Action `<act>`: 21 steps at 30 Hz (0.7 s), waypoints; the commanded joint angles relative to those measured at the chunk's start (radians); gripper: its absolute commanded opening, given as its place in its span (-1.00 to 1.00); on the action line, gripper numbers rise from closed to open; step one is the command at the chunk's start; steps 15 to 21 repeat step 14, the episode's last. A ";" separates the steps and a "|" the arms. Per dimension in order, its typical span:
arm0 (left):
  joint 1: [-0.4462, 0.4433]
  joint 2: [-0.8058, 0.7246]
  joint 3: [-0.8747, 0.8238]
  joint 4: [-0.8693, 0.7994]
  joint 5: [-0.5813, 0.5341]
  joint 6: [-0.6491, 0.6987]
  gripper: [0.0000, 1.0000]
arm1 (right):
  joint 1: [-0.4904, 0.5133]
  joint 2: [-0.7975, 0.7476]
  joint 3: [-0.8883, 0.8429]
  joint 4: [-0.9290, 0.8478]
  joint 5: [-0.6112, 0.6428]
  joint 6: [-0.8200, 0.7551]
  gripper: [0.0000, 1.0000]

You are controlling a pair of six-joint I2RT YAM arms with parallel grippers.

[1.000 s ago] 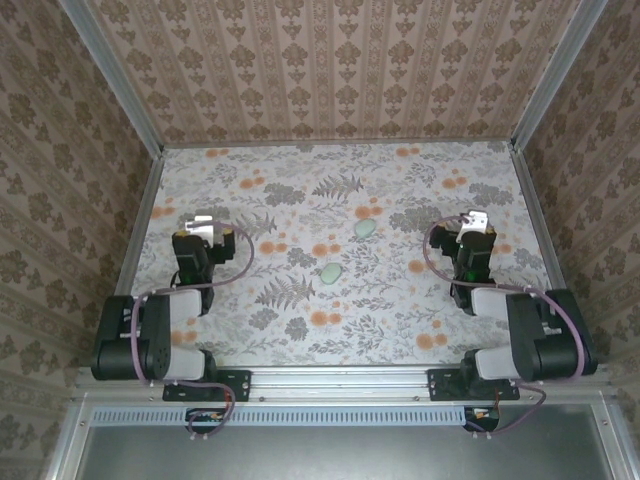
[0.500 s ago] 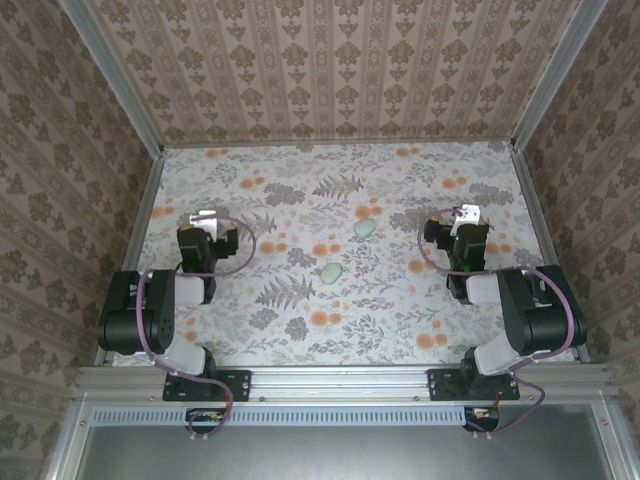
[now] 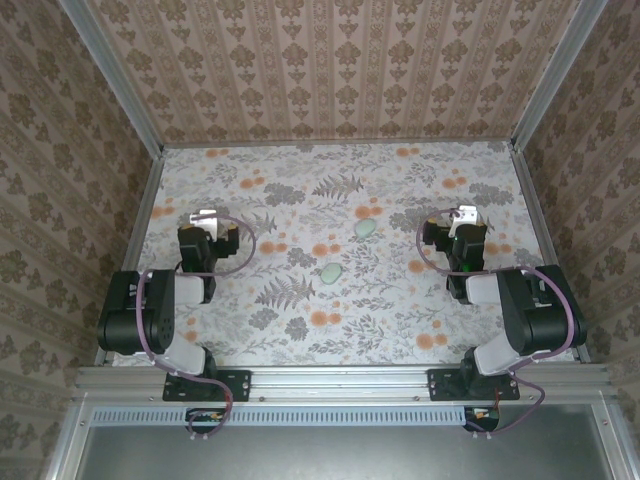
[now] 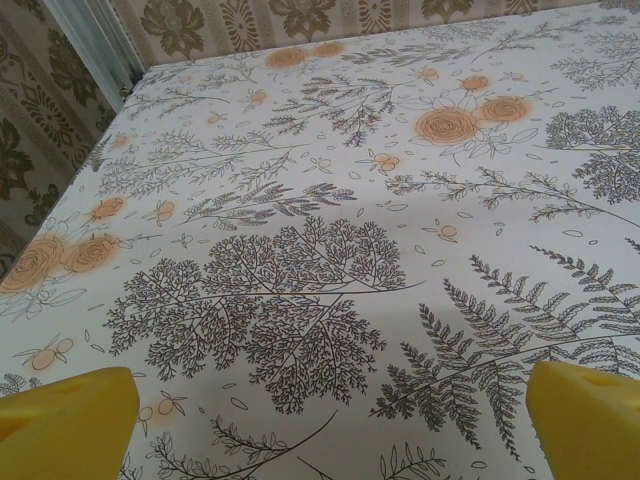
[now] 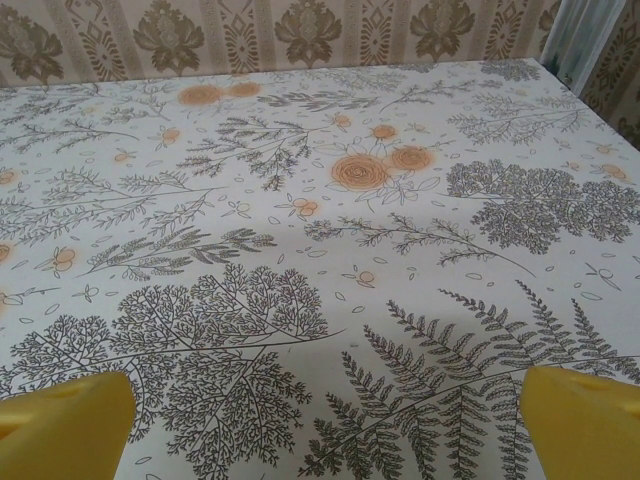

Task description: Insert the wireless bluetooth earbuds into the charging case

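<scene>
- Left fingers are spread wide and empty over the bench.
- Right fingers are equally wide and empty.
- Far pale green piece and near pale green piece lie apart mid-bench; too small to tell case from earbuds.

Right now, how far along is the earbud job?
Nothing looks done: the far green piece and the near green piece lie apart, untouched. Nothing is in hand; the left pincer and right pincer are open and empty. Picking up and inserting are all left.
</scene>
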 commanded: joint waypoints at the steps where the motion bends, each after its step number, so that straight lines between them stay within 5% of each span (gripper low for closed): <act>1: 0.007 0.002 0.021 -0.002 0.015 -0.017 1.00 | 0.007 0.005 0.020 -0.004 -0.015 -0.007 1.00; 21: 0.014 0.002 0.024 -0.011 0.031 -0.019 1.00 | 0.006 0.004 0.021 -0.007 -0.021 -0.007 1.00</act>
